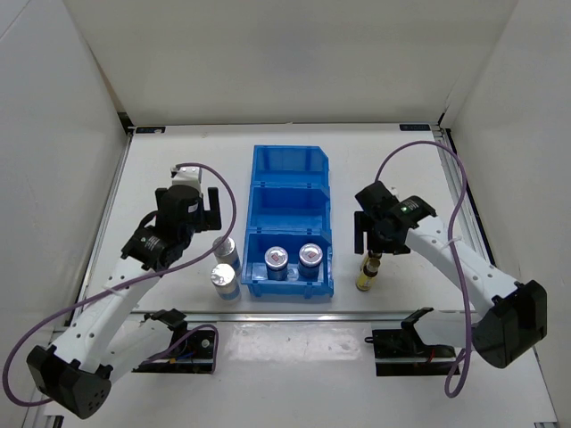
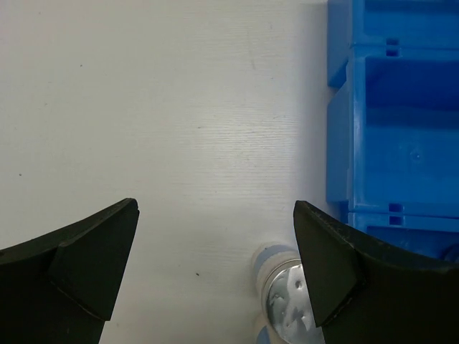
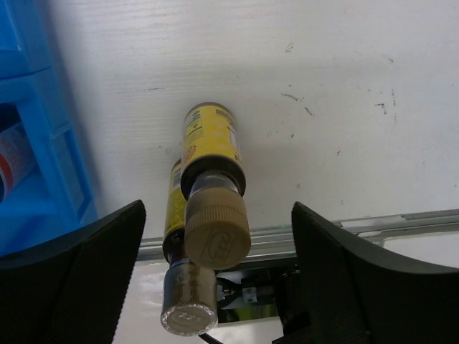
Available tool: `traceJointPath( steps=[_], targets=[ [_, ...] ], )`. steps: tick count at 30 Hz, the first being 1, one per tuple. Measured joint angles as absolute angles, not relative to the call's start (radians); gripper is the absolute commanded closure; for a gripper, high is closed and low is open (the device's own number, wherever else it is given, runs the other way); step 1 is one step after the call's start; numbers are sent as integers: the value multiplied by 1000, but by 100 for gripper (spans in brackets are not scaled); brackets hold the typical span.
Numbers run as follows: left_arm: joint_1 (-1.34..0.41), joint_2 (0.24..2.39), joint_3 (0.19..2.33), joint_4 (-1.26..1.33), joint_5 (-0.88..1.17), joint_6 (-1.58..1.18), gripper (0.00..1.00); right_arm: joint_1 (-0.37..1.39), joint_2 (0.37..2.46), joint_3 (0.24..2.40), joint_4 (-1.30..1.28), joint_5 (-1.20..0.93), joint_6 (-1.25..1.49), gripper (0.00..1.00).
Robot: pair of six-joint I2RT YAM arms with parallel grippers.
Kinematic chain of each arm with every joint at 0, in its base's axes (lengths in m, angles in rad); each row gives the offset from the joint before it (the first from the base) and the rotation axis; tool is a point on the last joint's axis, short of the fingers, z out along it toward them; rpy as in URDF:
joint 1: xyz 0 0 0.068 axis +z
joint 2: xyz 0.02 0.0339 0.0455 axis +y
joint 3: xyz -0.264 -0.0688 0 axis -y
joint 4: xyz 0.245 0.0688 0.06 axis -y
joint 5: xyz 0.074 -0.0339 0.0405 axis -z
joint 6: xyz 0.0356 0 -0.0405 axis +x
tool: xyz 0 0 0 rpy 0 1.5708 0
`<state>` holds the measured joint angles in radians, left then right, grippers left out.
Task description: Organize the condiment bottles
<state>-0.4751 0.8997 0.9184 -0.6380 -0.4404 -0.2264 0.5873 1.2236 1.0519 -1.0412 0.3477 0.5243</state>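
Observation:
Two slim amber bottles with yellow labels (image 1: 367, 273) stand close together right of the blue bin (image 1: 314, 164). In the right wrist view they are one behind the other (image 3: 211, 143), (image 3: 188, 299). My right gripper (image 1: 375, 239) hangs open above them, its fingers on either side and apart from them (image 3: 219, 276). Two silver-capped shakers (image 1: 226, 250), (image 1: 225, 282) stand left of the bin. My left gripper (image 1: 198, 212) is open and empty above the table; one shaker (image 2: 285, 304) shows by its right finger. Two short silver-capped jars (image 1: 277, 260), (image 1: 310, 257) stand in the bin's nearest compartment.
The bin's middle and far compartments hold nothing (image 2: 401, 107). A metal rail (image 3: 401, 221) runs along the table's near edge just in front of the bottles. White walls enclose the table on three sides. The bin wall (image 3: 50, 165) is left of the bottles.

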Motion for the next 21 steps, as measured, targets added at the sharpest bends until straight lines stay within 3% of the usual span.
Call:
traceJointPath(
  steps=[4, 9, 14, 21],
  targets=[
    [-432, 932, 919, -611, -375, -238, 0, 554, 1251, 1048, -1010, 310, 516, 24],
    [-413, 947, 919, -601, -343, -250, 0, 538, 1271, 1046, -976, 282, 507, 45],
    [-413, 938, 919, -597, -338, -253, 0, 537, 1272, 1044, -968, 273, 500, 50],
    [-413, 938, 919, -597, -335, -253, 0, 537, 1273, 1051, -970, 267, 494, 71]
  ],
)
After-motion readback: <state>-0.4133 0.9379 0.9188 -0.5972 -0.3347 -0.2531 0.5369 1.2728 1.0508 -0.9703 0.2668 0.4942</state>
